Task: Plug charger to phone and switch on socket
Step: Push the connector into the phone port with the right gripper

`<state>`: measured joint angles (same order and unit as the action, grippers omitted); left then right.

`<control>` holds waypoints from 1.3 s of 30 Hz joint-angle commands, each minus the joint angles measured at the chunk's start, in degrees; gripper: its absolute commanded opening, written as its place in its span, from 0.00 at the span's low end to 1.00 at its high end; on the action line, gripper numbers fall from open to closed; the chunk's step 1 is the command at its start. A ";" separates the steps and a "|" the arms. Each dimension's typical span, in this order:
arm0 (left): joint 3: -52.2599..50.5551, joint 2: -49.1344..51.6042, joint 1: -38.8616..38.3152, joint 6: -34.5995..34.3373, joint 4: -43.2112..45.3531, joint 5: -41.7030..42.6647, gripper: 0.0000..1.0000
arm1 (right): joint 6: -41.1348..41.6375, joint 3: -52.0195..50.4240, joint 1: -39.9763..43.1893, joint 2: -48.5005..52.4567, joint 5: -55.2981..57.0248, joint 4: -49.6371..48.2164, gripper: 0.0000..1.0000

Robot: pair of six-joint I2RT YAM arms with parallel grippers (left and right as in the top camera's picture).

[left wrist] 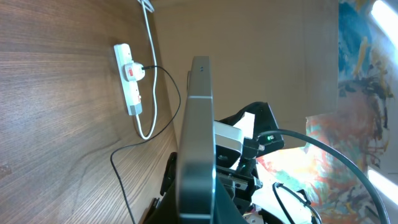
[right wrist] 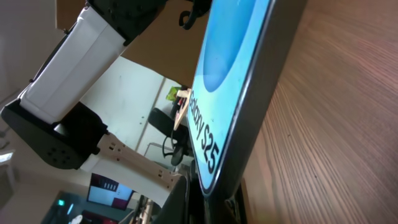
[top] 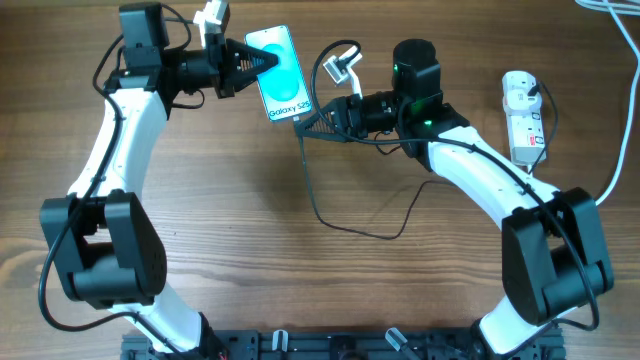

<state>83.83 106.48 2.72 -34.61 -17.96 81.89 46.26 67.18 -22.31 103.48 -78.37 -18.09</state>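
The phone, turquoise screen up with a white text strip at its near end, is held off the table at the back centre. My left gripper is shut on its left side. The left wrist view shows the phone edge-on between the jaws. My right gripper is shut on the charger tip at the phone's text end. The right wrist view shows the phone right at the fingers, and the tip itself is hidden. The black charger cable loops over the table. The white socket lies far right.
The socket also shows in the left wrist view, with its red switch and a white plug. A thick white lead runs along the right edge of the wooden table.
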 commanded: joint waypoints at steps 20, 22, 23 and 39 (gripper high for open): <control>0.50 -1.38 0.00 1.18 0.42 1.42 0.04 | 1.84 -0.35 -0.92 1.01 0.61 -1.05 0.04; 0.50 -1.38 0.00 1.22 0.42 1.40 0.04 | 1.97 -0.35 -0.92 1.03 0.61 -1.22 0.04; 0.50 -1.38 0.00 1.38 0.42 1.40 0.04 | 2.14 -0.35 -0.92 1.03 0.61 -1.27 0.04; 0.50 -1.38 0.00 2.89 0.44 3.63 0.04 | 3.43 -0.35 -0.87 1.20 1.90 -2.03 0.04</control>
<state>83.83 106.48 2.72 -33.08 -17.89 82.39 49.12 67.18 -23.16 103.92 -77.62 -19.59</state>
